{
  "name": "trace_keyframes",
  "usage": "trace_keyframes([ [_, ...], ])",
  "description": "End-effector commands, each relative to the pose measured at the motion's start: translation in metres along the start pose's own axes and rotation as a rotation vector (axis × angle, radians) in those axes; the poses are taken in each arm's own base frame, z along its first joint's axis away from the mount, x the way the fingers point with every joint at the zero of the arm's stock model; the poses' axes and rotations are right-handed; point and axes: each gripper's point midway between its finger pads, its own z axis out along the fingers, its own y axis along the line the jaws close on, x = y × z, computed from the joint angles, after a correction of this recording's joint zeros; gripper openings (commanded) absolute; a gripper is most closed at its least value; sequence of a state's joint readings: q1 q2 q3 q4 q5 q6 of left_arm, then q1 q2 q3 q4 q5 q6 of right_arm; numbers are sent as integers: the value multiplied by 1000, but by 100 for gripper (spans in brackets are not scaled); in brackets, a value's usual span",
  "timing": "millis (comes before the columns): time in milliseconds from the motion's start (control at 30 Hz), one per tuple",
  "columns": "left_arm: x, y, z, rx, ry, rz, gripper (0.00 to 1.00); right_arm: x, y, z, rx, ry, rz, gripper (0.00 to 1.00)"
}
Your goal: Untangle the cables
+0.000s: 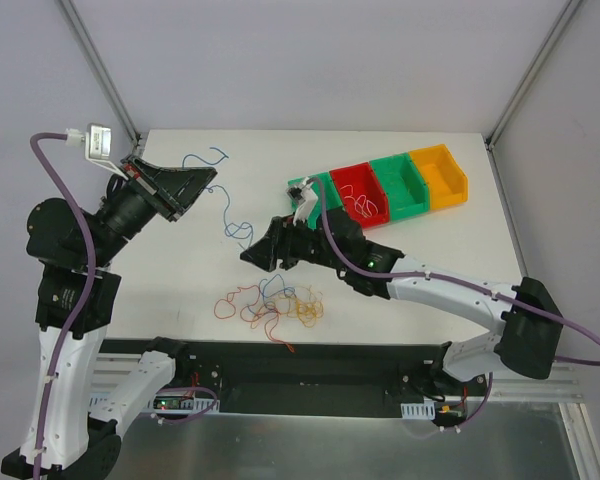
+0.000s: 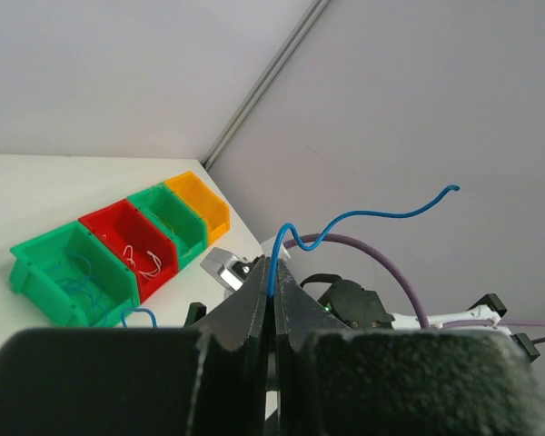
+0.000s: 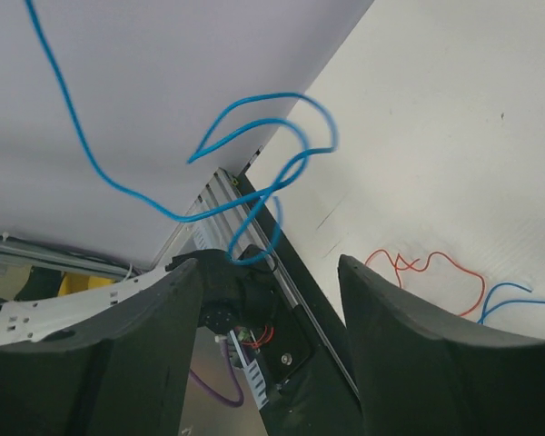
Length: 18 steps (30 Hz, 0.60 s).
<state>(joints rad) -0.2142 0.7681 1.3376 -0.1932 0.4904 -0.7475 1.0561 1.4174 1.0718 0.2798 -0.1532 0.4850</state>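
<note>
Across the white surface [image 1: 450,250], we see our left claw [image 2: 272,272] raised at the far left, pinched fully closed on a blue cable [image 2: 372,215]. Our right claw [image 3: 268,272], mid-surface, gapes wide and grips nothing, with that strand looping before it. The other cables [image 1: 275,303] lie tangled at the near edge.

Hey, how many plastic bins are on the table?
4, side by side at the far right of the table: a green bin at the left end, partly behind the right arm, then a red bin, a second green bin, and a yellow bin. None looks hidden.
</note>
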Motion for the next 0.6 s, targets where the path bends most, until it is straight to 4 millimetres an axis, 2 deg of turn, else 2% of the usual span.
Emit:
trace_keyframes([
  [0, -5, -6, -1, 37, -24, 27, 0, -8, 22, -16, -65, -62, -116, 65],
  [100, -3, -5, 0, 37, -20, 19, 0, -3, 17, -20, -52, -60, -131, 68],
  [267, -2, -7, 2, 54, -16, 2, 0, -19, 16, -14, -19, -115, -132, 65],
  [367, -3, -11, 1, 67, -18, -3, 0, -29, 23, -4, -25, -134, -132, 61],
  [500, -4, -12, 0, 69, -24, 5, 0, -33, 34, 10, -71, -130, -104, 57],
  [567, -4, -12, -1, 69, -26, 10, 0, -34, 40, 10, -92, -125, -104, 56],
])
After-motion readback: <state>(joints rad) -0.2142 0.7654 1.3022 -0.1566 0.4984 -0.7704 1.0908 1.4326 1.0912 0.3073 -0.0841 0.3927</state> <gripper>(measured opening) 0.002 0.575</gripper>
